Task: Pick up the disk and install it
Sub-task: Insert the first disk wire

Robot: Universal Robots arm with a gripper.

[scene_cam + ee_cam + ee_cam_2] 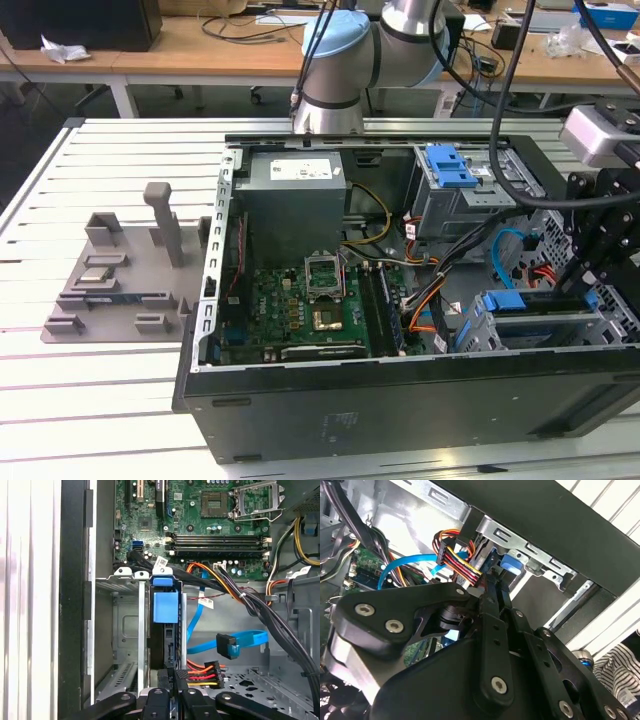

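— Disk [162,647] status, please. Is it in?

— Mostly, by my reading. Start with the big black computer case [400,400], lying open on its side. On the exterior view's clock face, the metal drive cage [545,325] sits at about three o'clock from the green motherboard [290,310]. The disk stands on edge inside one slot of that cage, so picking it up looks finished and the install is well under way.

— And your pincer?

— My gripper [175,687] is right at the disk's near end, about level with the case's top rim. Whether it is clamped on the disk or has let go, I cannot tell.

— What is left?

— I judge the seating may not be complete, and the cabling is not done. The blue data cable [240,640] lies loose on the case floor, its plug joined to nothing. The power plug [197,672], with its red, orange and yellow wires, lies just beside the disk's end; I cannot tell if they are mated.

— How does the disk look?

— Thin, dark along the exposed edge, upright, with its blue rail [165,607] bright at the far end.
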